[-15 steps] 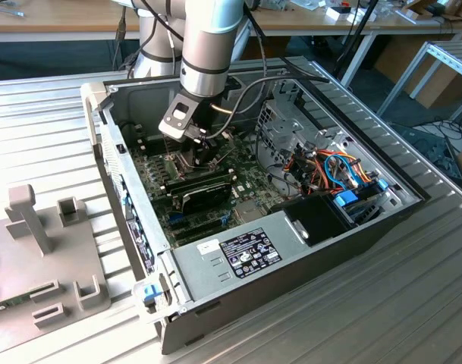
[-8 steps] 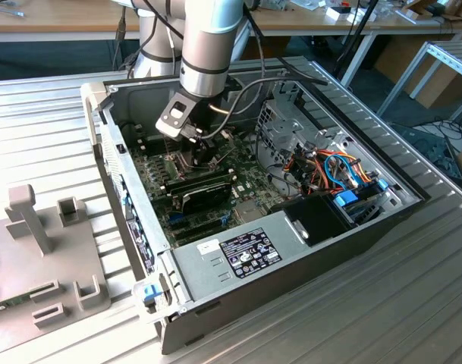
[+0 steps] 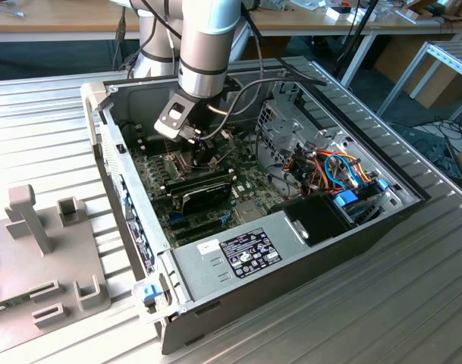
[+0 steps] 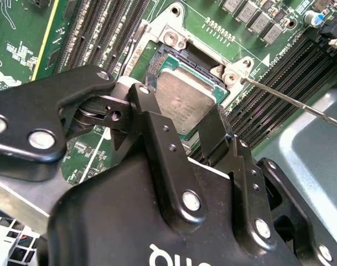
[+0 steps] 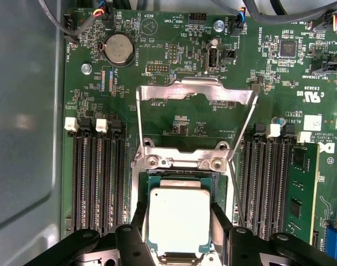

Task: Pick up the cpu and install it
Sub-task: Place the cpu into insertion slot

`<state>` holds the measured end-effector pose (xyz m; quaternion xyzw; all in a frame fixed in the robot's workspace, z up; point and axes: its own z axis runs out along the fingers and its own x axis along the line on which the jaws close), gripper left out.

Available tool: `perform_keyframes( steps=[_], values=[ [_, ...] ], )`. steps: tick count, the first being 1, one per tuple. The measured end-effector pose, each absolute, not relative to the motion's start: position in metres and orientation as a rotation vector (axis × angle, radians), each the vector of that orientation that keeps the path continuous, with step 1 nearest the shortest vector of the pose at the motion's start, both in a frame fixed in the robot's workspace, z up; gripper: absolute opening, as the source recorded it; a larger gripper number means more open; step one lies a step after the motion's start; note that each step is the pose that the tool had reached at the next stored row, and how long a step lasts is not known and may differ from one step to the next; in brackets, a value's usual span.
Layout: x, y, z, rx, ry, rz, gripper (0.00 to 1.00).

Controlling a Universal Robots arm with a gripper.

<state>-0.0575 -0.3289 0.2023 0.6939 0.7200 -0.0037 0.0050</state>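
**Fingers closed on the cpu at the socket**

Fingers (image 5: pixel 141 219), two of them, pressed against opposite edges of the single cpu (image 5: pixel 178 219), holding it low in the motherboard's socket (image 5: pixel 139 183), level with the socket's rim. The first wrist view showed what the others did not: the hinged load plate (image 5: pixel 196 91) swung open, one coin cell (image 5: pixel 119 47), four white slot latches (image 5: pixel 71 124) and one green memory module (image 5: pixel 304 188). The second wrist view added one thin retention lever (image 4: pixel 290 102) running out past the socket's corner. The exterior view alone gave the setting: the arm (image 3: pixel 208 45) reaching down into one open computer case (image 3: pixel 306 277) on the ribbed metal desk (image 3: pixel 56 136), with a grey fixture (image 3: pixel 41 250) at the exterior view's left.
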Motion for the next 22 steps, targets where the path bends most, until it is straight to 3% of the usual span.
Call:
perform_keyframes(
  steps=[22],
  values=[
    [-0.0580, -0.3307, 0.2006, 2.172, 2.254, -0.010, 0.55]
  ],
)
